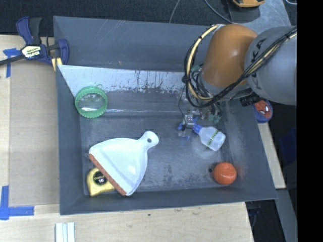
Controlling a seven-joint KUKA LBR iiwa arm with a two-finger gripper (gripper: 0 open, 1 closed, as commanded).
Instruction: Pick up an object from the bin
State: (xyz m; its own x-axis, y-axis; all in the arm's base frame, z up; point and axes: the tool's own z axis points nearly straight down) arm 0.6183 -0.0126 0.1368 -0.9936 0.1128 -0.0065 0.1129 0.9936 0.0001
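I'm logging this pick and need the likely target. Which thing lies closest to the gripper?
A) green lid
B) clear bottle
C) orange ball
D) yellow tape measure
B: the clear bottle lies right beside the gripper, just to its lower right in the camera view.

Black surface [111, 1] behind; pale surface [151, 228] in front.

The yellow tape measure [98, 182], just under the left edge of the white dustpan [123, 160], has a black round label; its number looks like 16.
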